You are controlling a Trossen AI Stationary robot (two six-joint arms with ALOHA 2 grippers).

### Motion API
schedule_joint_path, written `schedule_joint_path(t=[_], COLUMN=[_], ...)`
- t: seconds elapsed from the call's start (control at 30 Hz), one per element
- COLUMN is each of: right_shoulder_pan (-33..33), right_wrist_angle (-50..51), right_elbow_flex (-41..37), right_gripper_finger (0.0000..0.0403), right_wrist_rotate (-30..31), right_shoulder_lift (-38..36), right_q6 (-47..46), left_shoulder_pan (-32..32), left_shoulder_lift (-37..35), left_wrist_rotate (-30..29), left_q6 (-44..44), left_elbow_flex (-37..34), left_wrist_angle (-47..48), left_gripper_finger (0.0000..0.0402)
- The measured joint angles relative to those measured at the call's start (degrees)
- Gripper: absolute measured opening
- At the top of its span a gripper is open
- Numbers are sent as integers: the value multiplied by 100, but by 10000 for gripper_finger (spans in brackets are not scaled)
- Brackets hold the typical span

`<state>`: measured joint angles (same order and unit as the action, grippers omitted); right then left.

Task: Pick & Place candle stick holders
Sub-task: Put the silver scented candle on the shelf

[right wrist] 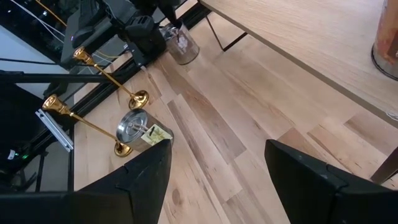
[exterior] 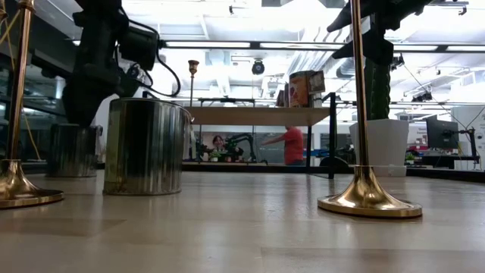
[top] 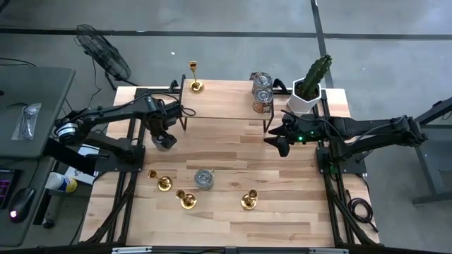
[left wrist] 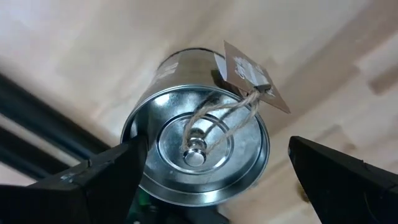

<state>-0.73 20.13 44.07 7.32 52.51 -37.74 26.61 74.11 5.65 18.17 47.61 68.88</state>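
Tin [left wrist: 199,155] right under left tool [top: 164,138], jaws wide around it, ungripped. Right tool [top: 279,141] half open, empty, holders [top: 164,183] well apart.

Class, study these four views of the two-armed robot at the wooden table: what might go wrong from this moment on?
1. The left gripper, open, straddles a silver cylindrical tin can, not a gold candlestick holder; it may grab the wrong item.
2. The can's tag string could snag a finger.
3. The tall thin holders may topple if bumped.
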Motion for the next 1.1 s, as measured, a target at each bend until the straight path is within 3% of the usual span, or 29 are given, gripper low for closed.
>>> schedule_joint_path(t=[0.1,0.23,0.6,0.93,1.1], right_shoulder_pan=[-1,0,0,0,0], right_wrist_angle=[-1,-2,-2,-4,-4], right_elbow_flex=[0,0,0,0,0], right_gripper_finger=[252,252,252,252,252], right_wrist_rotate=[-1,-1,-1,-5,-40], right_shoulder_lift=[0,0,0,0,0], right_q6=[-2,-2,-7,-125,-170], left_shoulder_pan=[0,-31,-1070,-1091,-1091], left_shoulder_lift=[0,0,31,35,29], left_wrist_rotate=[312,300,-735,-939,-1060], left_q6=[26,117,-106,389,255], left_elbow_flex=[6,7,94,979,1039], left_wrist_angle=[19,32,191,920,1011], left_gripper_finger=[384,384,384,384,384])
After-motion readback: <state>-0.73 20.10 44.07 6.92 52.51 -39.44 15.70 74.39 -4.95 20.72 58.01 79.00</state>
